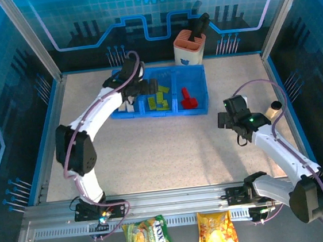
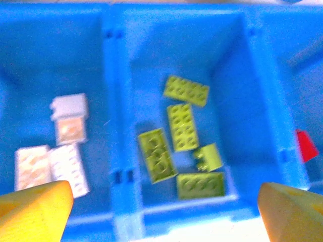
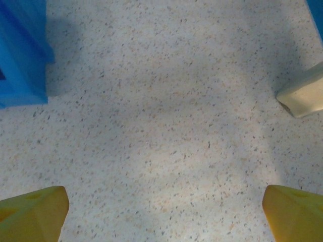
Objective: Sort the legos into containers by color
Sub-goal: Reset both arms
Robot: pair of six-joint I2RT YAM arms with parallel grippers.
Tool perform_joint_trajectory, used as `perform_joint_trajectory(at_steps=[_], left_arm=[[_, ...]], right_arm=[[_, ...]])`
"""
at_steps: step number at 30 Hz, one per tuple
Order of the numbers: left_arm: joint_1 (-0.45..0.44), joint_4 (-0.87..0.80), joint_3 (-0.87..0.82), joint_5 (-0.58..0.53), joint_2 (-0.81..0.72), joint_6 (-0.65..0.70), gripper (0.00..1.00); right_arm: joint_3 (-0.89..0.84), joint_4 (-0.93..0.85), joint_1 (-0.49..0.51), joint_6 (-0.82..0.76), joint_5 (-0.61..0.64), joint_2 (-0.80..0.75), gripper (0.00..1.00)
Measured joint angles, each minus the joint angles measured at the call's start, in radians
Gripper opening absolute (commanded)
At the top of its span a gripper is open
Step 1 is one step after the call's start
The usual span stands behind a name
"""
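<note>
Top external view: the containers [image 1: 161, 114] lie at the far middle of the table [image 1: 153, 156], one blue tray with three bins in a row. The legos are grouped by colour, presumably the sorting scheme in use: cream-white bricks [image 2: 68, 161] in the left bin, lime green bricks [image 2: 181, 126] in the middle bin, red bricks [image 1: 189, 99] in the right bin.

Left wrist view: the left gripper [image 2: 164, 212] hangs above the divider between the white and green bins. Its yellow fingertips are spread wide and there is nothing between them, a stance that suits a release into a bin.

Right wrist view: the right gripper [image 3: 164, 212] is likewise spread and empty. It sits over bare speckled table, right of the tray and apart from it.

Markings: the orange-and-white holder [image 1: 190, 47] behind the tray bears a blue bird-like emblem. The green-yellow snack bag [image 1: 147, 237] at the near edge shows lettering that may read "OX'S", too small to confirm. No legible text on the yellow bag [image 1: 217, 231].
</note>
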Motion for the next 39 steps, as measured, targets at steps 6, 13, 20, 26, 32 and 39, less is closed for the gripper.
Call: perform_joint_trajectory(at_steps=[6, 13, 20, 26, 32, 39], left_arm=[[0.142, 0.055, -0.293, -0.060, -0.212, -0.011, 0.99], [0.341, 0.187, -0.657, -0.093, -0.457, -0.039, 0.99], [0.399, 0.401, -0.979, -0.191, -0.589, -0.063, 0.99], [0.400, 0.612, -1.096, -0.214, -0.520, 0.015, 0.99], [0.400, 0.857, -1.108, -0.146, -0.445, 0.087, 0.99], [0.401, 1.231, -1.177, 0.003, -0.333, 0.144, 0.99]], right_arm=[[-0.015, 0.089, -0.050, -0.035, 0.003, 0.041, 1.00], [-0.036, 0.185, -0.088, -0.083, 0.005, 0.091, 1.00], [-0.076, 0.319, -0.094, -0.139, 0.050, 0.153, 1.00], [-0.215, 0.571, -0.103, -0.228, 0.081, 0.189, 1.00], [-0.356, 0.867, -0.149, -0.321, 0.003, 0.210, 1.00], [-0.406, 1.165, -0.181, -0.371, -0.160, 0.244, 1.00]])
